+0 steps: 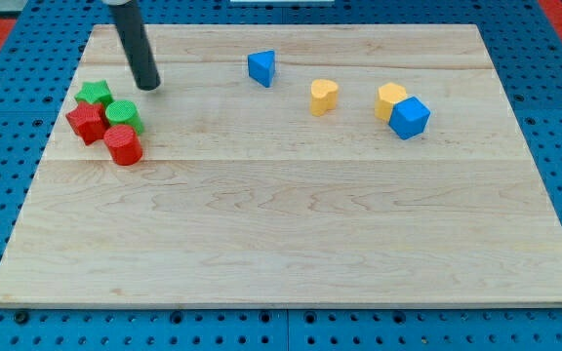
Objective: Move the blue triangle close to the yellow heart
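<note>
Rod upright, my tip point(150, 87) left of blue triangle point(261, 68).

The blue triangle point(260, 67) lies near the board's top edge, apart from the yellow heart point(324, 96), which sits toward the view's lower right of it

The wood board point(291, 234) holds a blue triangle point(261, 68), yellow heart point(324, 96), yellow block point(389, 99), blue cube point(410, 118), two red blocks point(86, 123) and two green blocks point(94, 94).
</note>
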Tool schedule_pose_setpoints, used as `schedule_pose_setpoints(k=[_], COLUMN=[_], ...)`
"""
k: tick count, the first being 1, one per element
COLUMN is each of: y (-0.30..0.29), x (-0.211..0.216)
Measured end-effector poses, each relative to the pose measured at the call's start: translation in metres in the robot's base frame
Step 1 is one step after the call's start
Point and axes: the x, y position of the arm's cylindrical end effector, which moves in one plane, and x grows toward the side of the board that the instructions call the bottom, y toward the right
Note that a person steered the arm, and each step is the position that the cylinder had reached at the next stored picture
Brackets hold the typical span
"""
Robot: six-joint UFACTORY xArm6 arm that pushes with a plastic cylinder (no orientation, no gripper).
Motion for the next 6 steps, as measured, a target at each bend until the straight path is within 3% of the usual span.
schedule_pose_setpoints(k=[2,4,6], y=[0.040,0.132,0.279], x=[-0.017,-0.049,0.029])
